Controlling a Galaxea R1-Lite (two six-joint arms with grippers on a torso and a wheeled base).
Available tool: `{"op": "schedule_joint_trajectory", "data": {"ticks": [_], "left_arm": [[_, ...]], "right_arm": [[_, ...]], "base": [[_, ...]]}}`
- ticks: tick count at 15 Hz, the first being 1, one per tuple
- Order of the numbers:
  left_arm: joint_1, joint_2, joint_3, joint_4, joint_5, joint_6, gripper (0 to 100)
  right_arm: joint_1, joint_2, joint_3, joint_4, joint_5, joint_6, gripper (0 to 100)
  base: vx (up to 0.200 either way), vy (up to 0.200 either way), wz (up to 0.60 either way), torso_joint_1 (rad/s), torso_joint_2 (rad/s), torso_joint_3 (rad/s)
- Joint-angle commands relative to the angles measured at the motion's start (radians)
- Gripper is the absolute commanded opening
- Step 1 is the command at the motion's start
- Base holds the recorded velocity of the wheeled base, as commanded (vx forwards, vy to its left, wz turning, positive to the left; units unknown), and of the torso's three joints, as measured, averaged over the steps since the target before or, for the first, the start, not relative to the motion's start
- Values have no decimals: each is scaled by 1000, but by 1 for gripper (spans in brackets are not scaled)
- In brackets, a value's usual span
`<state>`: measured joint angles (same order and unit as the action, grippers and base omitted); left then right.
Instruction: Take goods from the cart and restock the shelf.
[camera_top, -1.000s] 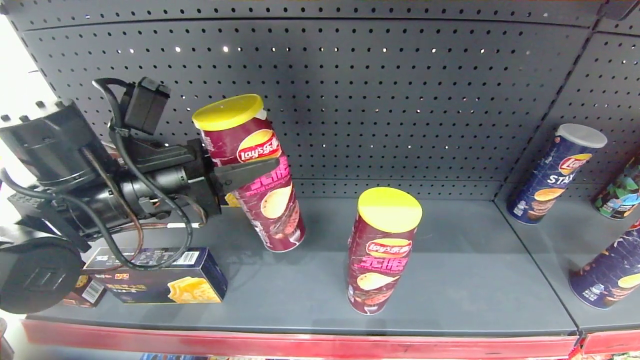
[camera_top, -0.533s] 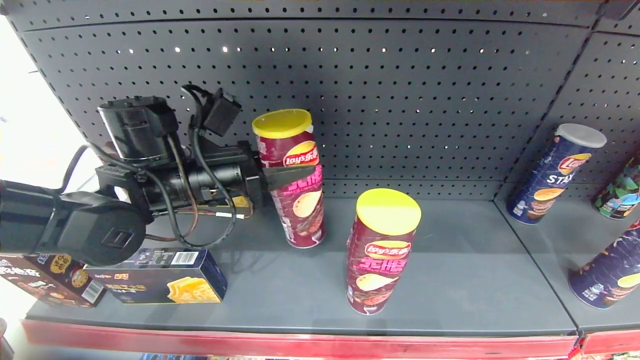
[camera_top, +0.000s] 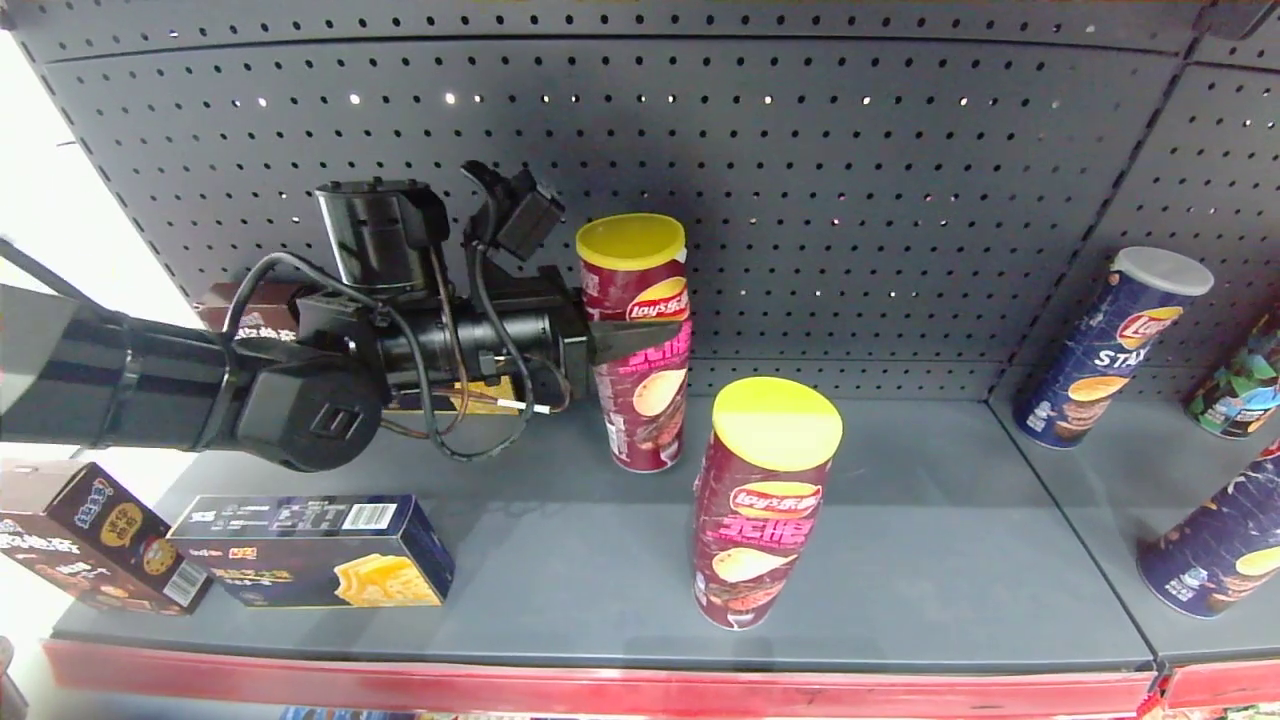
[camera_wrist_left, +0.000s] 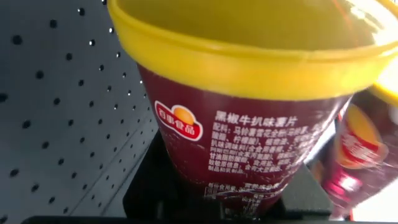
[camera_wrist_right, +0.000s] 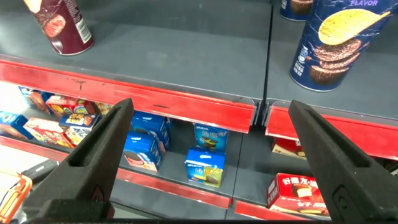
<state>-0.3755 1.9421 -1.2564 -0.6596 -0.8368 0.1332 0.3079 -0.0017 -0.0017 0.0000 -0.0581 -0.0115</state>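
Note:
A maroon chips can with a yellow lid is upright near the back of the grey shelf, close to the pegboard. My left gripper is shut on its upper half from the left. Whether its base touches the shelf is unclear. In the left wrist view the held can is very close. A second, matching can stands on the shelf in front and to the right, apart from the held one. My right gripper hangs open and holds nothing, below the shelf's red front edge.
Blue chips cans stand on the right-hand shelf section. A dark blue cracker box and a brown box lie at the front left. The lower shelf holds several small boxes. Open shelf lies right of the front can.
My left arm has carried the can to the right and back toward the pegboard. The can has gone from tilted to upright. The brown box at the front left has come more fully into sight.

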Motion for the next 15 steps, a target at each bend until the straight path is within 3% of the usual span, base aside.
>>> {"op": "schedule_joint_trajectory", "data": {"ticks": [1, 15], "left_arm": [[-9, 52, -52, 0, 1, 0, 0], [-46, 222, -252, 0, 1, 5, 0]], "right_arm": [[0, 2, 0, 0, 0, -1, 100], [0, 2, 0, 0, 0, -1, 100]], "base": [[0, 0, 0, 0, 0, 0], [0, 0, 0, 0, 0, 0]]}}
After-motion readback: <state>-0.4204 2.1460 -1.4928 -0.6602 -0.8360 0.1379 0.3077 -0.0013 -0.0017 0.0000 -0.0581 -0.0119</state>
